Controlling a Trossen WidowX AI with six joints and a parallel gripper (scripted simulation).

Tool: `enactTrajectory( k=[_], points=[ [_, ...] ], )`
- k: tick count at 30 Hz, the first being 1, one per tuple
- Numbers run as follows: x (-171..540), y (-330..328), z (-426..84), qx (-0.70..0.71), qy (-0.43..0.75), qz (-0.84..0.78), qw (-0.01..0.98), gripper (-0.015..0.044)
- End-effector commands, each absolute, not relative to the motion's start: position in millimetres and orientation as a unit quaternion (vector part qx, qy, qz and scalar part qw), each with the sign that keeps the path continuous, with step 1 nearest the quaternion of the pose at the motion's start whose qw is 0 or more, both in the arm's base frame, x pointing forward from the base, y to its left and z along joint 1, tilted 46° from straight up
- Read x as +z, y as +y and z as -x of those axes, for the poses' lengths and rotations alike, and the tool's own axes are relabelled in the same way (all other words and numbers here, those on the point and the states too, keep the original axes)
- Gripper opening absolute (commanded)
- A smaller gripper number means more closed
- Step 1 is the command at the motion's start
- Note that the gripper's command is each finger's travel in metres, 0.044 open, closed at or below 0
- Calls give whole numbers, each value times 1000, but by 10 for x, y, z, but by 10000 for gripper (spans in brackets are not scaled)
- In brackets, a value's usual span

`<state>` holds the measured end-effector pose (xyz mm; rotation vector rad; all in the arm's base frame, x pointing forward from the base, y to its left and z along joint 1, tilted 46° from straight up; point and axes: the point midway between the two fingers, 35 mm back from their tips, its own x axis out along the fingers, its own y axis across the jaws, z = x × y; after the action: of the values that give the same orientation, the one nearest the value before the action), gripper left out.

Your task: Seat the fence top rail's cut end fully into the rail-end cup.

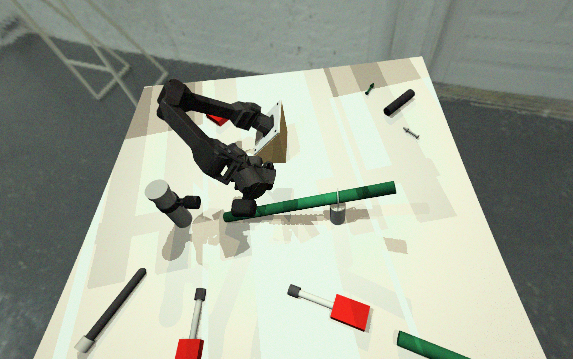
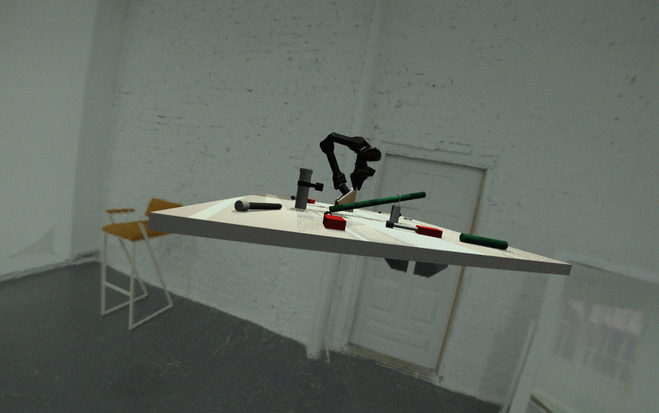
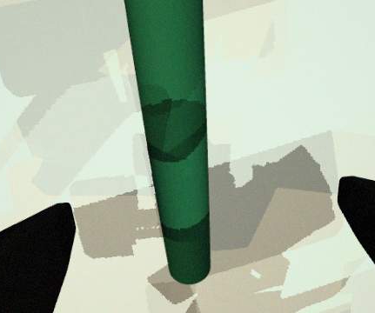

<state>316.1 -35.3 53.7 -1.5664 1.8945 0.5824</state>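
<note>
Straddling the rail in the wrist view, one arm's gripper (image 1: 254,196) (image 2: 362,183) (image 3: 208,203) shows at a table (image 1: 297,268) (image 2: 321,247) that carries two green tubes, one post (image 1: 182,218) (image 2: 301,197) with one band (image 1: 172,206) (image 2: 309,183) and one cup (image 1: 192,202) (image 2: 319,186), one short post (image 1: 337,216) (image 2: 395,214) with one loop (image 1: 337,192) (image 2: 397,206), two small bolts, one black cylinder (image 1: 399,102), one dark rod (image 1: 116,303) (image 2: 265,206) with a pale end, and three red blocks, one partly behind the arm (image 1: 190,127) (image 2: 334,159). The longer tube, the rail (image 1: 297,204) (image 2: 373,201) (image 3: 176,130), passes through the loop, its cut end (image 1: 227,217) (image 2: 331,209) (image 3: 189,276) toward the post but outside the cup, with a gap between. Its long axis runs left to right and slightly upward in the top view, top to bottom in the wrist view; the exterior view shows it tilted, the cut end low, below the cup's level, and the far end raised. The band sits high on the post, near its cap (image 1: 156,190) (image 2: 305,170). The gripper's fingers stand wide apart on either side of the rail's line near its cut end, gripping nothing; whether either finger brushes the rail's far side is hidden in the top view
</note>
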Motion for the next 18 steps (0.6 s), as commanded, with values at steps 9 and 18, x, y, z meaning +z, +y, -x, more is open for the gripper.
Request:
enactTrajectory(
  k=[9,18],
  points=[
    [255,-625,-3112,226,716,590,298,440],
    [159,-724,-3096,226,716,590,298,440]
  ],
)
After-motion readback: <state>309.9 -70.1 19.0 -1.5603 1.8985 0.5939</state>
